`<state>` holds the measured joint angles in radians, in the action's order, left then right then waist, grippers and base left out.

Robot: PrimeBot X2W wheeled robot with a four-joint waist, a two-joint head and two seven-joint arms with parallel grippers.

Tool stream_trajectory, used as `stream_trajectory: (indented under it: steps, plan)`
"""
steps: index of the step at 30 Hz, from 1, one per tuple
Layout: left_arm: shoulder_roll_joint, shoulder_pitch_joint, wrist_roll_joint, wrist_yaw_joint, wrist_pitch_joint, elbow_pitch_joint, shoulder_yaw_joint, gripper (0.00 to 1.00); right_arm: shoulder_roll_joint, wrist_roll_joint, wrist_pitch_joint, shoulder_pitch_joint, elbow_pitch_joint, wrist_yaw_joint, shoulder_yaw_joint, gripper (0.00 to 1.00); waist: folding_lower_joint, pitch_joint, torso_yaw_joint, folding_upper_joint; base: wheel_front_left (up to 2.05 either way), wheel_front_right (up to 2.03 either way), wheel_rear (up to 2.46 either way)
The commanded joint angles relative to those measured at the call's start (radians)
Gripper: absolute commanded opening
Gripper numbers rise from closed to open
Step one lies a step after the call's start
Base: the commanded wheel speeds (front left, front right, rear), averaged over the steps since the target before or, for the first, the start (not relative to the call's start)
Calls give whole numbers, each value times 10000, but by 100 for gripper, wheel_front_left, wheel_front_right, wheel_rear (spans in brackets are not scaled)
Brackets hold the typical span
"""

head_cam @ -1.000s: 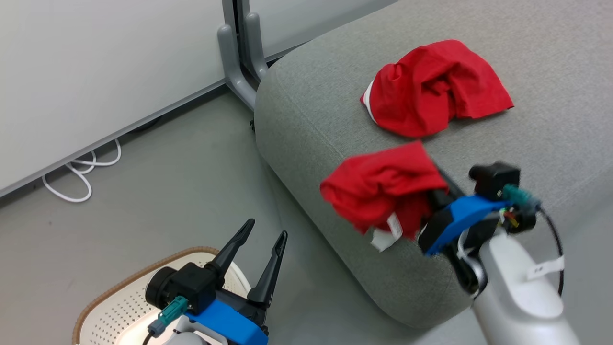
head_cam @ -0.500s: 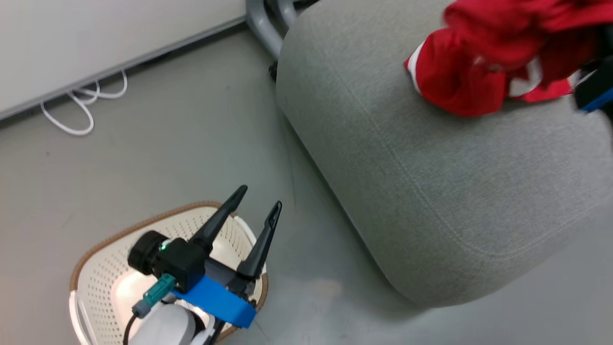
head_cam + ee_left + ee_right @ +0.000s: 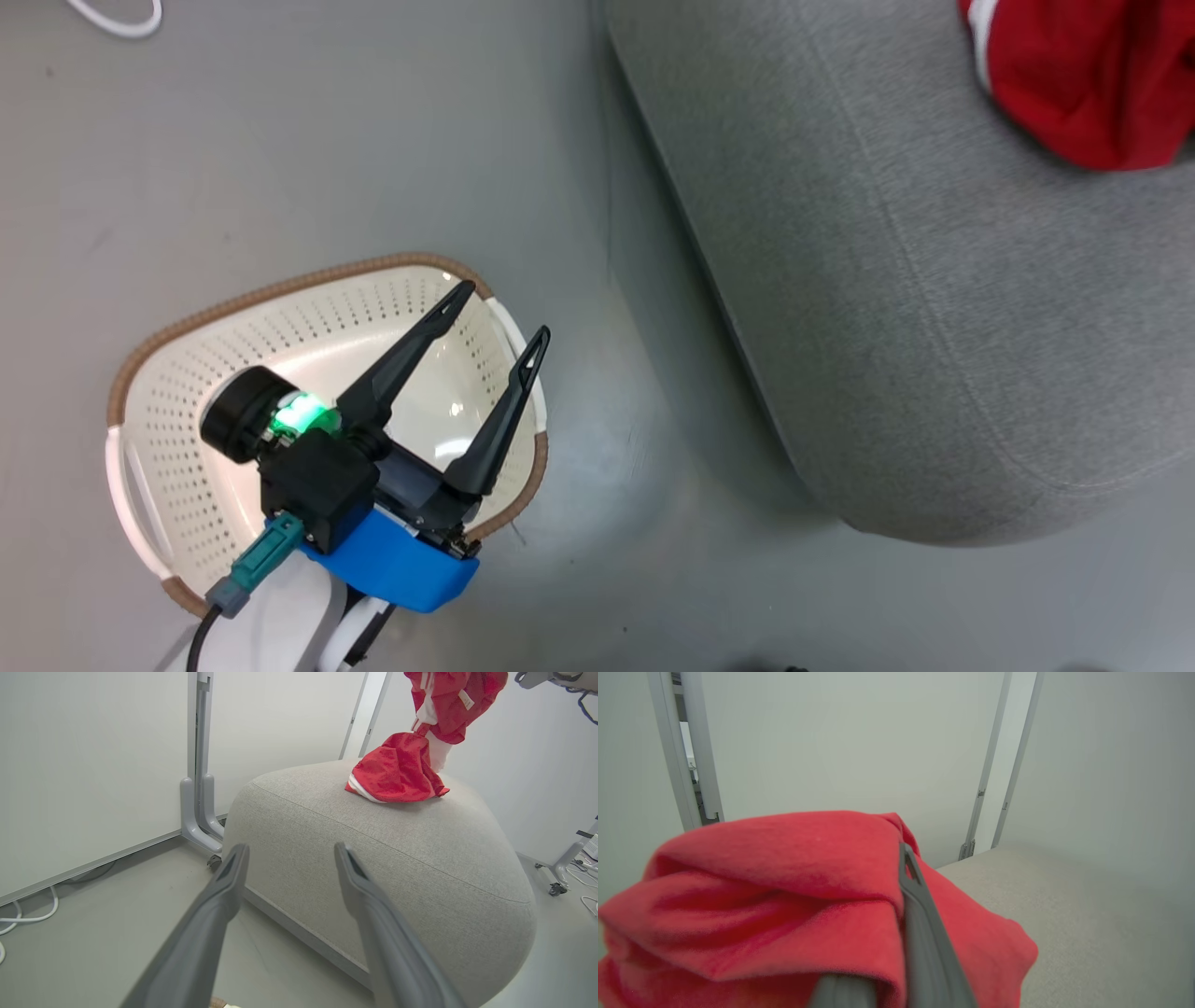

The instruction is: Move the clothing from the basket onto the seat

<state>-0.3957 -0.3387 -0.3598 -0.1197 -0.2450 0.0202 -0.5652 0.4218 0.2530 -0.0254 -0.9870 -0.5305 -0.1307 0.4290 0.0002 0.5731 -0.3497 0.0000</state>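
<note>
your right claw (image 3: 893,873) pinches a garment (image 3: 449,696) just above the second garment (image 3: 397,771) lying on the seat (image 3: 373,868), left claw (image 3: 502,314) spread over the basket (image 3: 280,290), so if you let go too near the rounded edge the cloth may slide to the floor (image 3: 280,140).

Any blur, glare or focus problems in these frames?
Head view: seat slightly smeared, bright glare spots inside the basket, green light glowing on the left gripper. Left wrist view: its fingers soft, clothing sharp. Right wrist view: clothing close up and blurry over a soft finger.
</note>
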Motion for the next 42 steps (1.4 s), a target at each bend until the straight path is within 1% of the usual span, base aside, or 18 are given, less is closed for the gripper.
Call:
stream_trajectory:
  steps: [1,6,8,9,14,15,16,17,18,26,30,34,41,42]
  plan:
    - [-98,-262,77,78,40,168,55,100,-64,-86,-189,-172,-228,-1,127,0,-2,653,239,0,0,0,0]
    - [-288,-415,294,189,185,765,82,100,-368,-633,-931,10,-1449,-1,475,0,-2,1269,343,0,0,0,0]
    - [-258,-319,337,232,155,872,33,100,-351,-894,-1114,228,-2015,-1,500,0,-2,1271,388,0,0,0,0]
    - [-236,-210,337,277,136,908,-18,100,-305,-1093,-1274,272,-2534,-1,635,0,-2,1271,429,0,0,0,0]
    - [-280,-156,238,299,121,793,-4,100,-270,-1284,-1665,67,-3454,-1,740,0,-2,1178,508,0,0,0,0]
    - [-263,-161,206,298,114,764,-9,100,-239,-1322,-1723,34,-3594,-1,730,16,-2,1132,532,0,0,0,0]
    - [-241,-169,178,302,102,739,-18,100,-188,-1346,-1771,5,-3733,-1,712,47,-2,1081,561,0,0,0,0]
    - [-216,-180,174,302,92,712,-34,100,-151,-1378,-1815,-18,-3851,-1,696,87,-2,1034,587,0,0,0,0]
    - [-192,-195,160,287,87,677,-52,100,-126,-1409,-1841,-38,-3969,-1,682,100,-2,990,613,0,0,0,0]
    - [-63,-281,38,260,-1,470,-100,100,-57,-1584,-1984,-236,-4606,-1,634,100,-2,675,755,0,0,0,0]
    - [0,-290,-13,250,-48,326,-90,100,-71,-1767,-2057,-236,-4792,-1,385,100,-2,512,773,0,0,0,0]
    - [189,-285,-128,218,-132,118,-146,100,-82,-1864,-2130,-15,-4961,-1,182,100,-2,208,879,0,0,0,0]
    - [737,-72,-358,87,-208,-519,-118,100,101,-2029,-2203,831,-5157,-1,-200,100,-2,-810,1357,0,0,0,0]
    - [737,-72,-358,87,-208,-519,-118,100,101,-2029,-2203,831,-5157,-1,-200,100,-2,-810,1357,0,0,0,0]
